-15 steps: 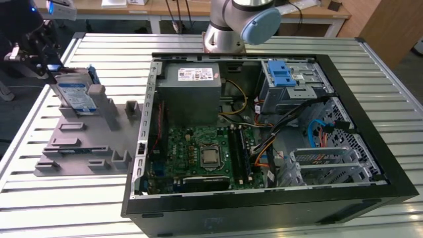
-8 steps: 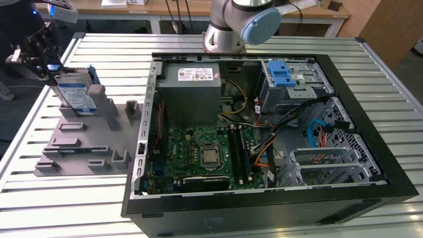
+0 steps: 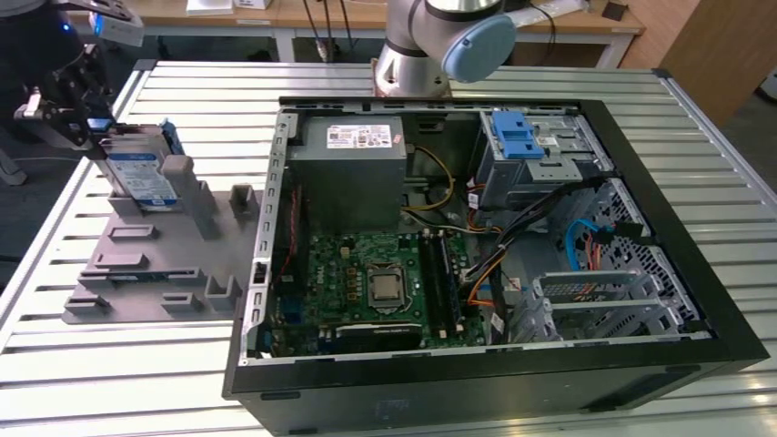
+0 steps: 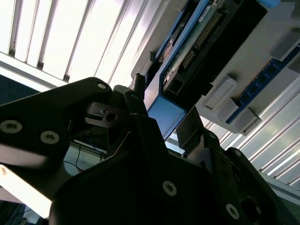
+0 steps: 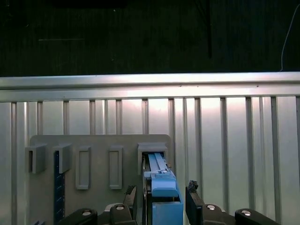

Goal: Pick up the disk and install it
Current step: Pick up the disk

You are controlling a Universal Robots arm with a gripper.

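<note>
- Gripper [image 3: 83, 135] is at the far corner of the slatted table [image 3: 364, 77], on the ext. view's left, just above the disk [image 3: 136, 173].
- Disk stands upright on its edge in an end slot of the grey holder plate [image 3: 158, 259]. The plate lies flat along the table's edge on the ext. view's left.
- In both wrist views the gripper [image 5: 161, 193] [image 4: 164, 111] straddles the disk's upper end, w/ the blue rail [image 5: 164, 190] betw. its two sides.
- It is part open, not yet clamped on the disk [image 5: 157, 163] [image 4: 197, 42]; the disk's lower part sits in the slot.
- A dark blue strip [image 5: 58, 187] stands in another slot of the same plate, well apart from the disk.
- Open PC case [image 3: 486, 237] lies on its side mid-table, just beside the plate; the silver cage w/ blue latch [image 3: 532, 144] is at its far corner.
</note>
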